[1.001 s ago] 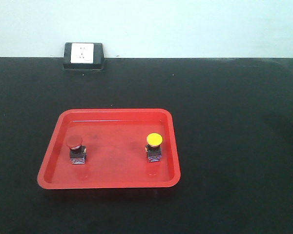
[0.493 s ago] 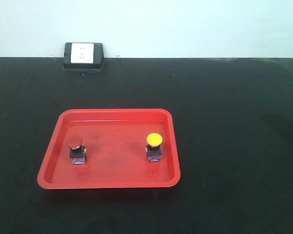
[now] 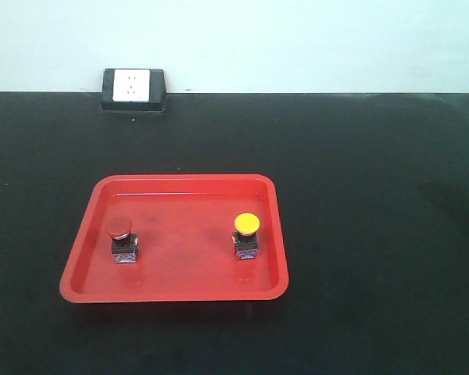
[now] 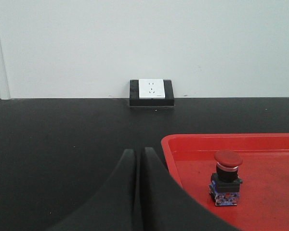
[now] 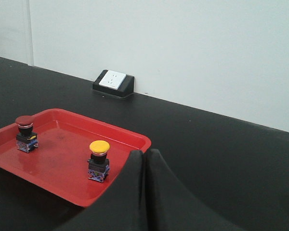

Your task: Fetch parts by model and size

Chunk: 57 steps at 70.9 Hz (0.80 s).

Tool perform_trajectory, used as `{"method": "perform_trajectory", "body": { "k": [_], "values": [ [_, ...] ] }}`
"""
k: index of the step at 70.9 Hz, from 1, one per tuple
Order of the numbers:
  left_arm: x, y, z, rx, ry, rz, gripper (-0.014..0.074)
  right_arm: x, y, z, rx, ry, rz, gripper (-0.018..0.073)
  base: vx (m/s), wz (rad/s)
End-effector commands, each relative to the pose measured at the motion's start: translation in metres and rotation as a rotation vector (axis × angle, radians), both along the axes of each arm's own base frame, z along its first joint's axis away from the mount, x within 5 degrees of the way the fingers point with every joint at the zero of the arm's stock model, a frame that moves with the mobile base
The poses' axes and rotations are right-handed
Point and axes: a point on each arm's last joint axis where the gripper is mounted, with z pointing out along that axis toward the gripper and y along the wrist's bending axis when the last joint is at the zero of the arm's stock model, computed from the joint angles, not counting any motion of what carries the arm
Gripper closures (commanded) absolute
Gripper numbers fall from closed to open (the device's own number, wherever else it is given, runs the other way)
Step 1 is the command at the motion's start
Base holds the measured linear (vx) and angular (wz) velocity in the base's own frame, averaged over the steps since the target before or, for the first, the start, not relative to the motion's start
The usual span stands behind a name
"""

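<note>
Left pincer (image 4: pixel 136 159): fingers pressed together, no gap, holding nothing. Seen only in left wrist view, low over bare black surface (image 3: pixel 375 195), tips just left of red tray (image 3: pixel 174 293) near its left rim, not touching it. Pointed level toward back wall (image 4: pixel 144 43), aimed roughly at wall socket box (image 4: pixel 151 92).

Red-capped push-button switch (image 3: pixel 123 240): upright in left part of tray, mushroom cap on dark blocky base with blue trim at bottom. In left wrist view (image 4: pixel 227 178) sits just right of pincer tips, clear of them.

Yellow-capped push-button switch (image 3: pixel 247 236): upright in right part of tray, close to right rim, same dark base with blue trim. Well apart from red one, roughly same row across tray.

Right pincer (image 5: pixel 144 158): fingers closed tight against each other, empty. Seen only in right wrist view, tips just beside tray's right rim, yellow switch (image 5: pixel 99 160) just left of them, no contact. Angled across surface toward wall; red switch (image 5: pixel 25 133) at far left end of tray, socket box (image 5: pixel 113 83) at base of wall beyond.

Neither arm nor pincer visible in front view; only tray, two switches, socket box (image 3: pixel 134 90) at back edge of surface. Arm poses past the fingers can't be told.
</note>
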Motion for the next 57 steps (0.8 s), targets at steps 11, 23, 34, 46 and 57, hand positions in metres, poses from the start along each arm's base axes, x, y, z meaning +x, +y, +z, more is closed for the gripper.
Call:
{"method": "perform_trajectory", "body": {
  "k": [11, 23, 34, 46, 57],
  "values": [
    [-0.001, -0.001, 0.005, -0.008, -0.076, -0.009, 0.0603, 0.012, -0.004, -0.007, 0.022, -0.068, -0.226, 0.0569, 0.0, 0.0],
    [-0.001, -0.001, 0.005, -0.008, -0.076, -0.009, 0.0603, 0.021, -0.01, -0.035, 0.086, -0.037, -0.381, 0.0569, 0.0, 0.0],
    [-0.001, -0.001, 0.005, -0.008, -0.076, -0.009, 0.0603, 0.023, -0.015, -0.05, 0.117, -0.023, -0.474, 0.0569, 0.0, 0.0],
    [-0.001, -0.001, 0.005, -0.008, -0.076, -0.009, 0.0603, 0.022, -0.014, -0.062, 0.128, -0.078, -0.458, 0.0569, 0.0, 0.0],
    [-0.001, -0.001, 0.005, -0.008, -0.076, -0.009, 0.0603, 0.023, -0.013, -0.069, 0.159, -0.104, -0.443, 0.0569, 0.0, 0.0]
  ]
}}
